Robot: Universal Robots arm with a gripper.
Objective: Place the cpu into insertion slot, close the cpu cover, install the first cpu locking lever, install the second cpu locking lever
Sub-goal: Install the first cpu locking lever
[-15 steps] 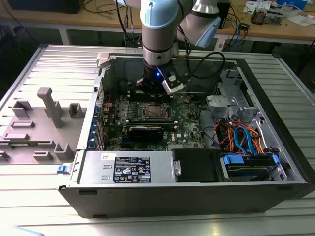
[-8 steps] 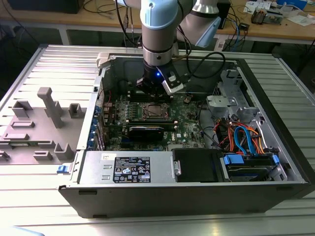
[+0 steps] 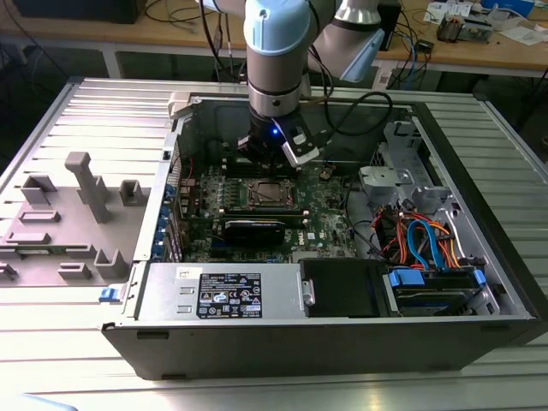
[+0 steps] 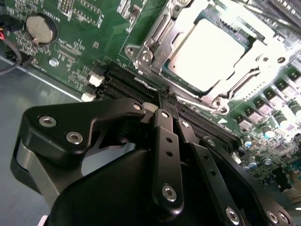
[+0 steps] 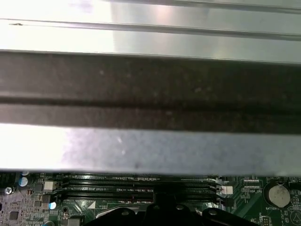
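The cpu (image 4: pixel 211 54), with its silver-grey top, lies flat in the insertion slot (image 3: pixel 295 199) in the middle of the green board. The contact field is hidden under it. The cpu cover (image 4: pixel 157 37), a silvery frame, lies down around the chip. A thin metal locking lever (image 4: pixel 141 81) runs along the socket's near edge. My gripper (image 4: pixel 168 98) hovers just beside that edge and over the memory slots, its black fingers pressed together with nothing seen between them. In the exterior view the gripper (image 3: pixel 276 158) hangs over the socket's far side. Its fingers (image 5: pixel 160 209) also show in the first wrist view.
Black memory slots (image 4: pixel 117 80) lie under the fingers, and a coin battery (image 4: pixel 40 28) sits further off. A black card (image 3: pixel 253 229), the power supply (image 3: pixel 223 291) and a drive bay with blue cables (image 3: pixel 428 248) fill the case. The case wall (image 5: pixel 150 94) stands close. A grey fixture (image 3: pixel 86 184) lies outside.
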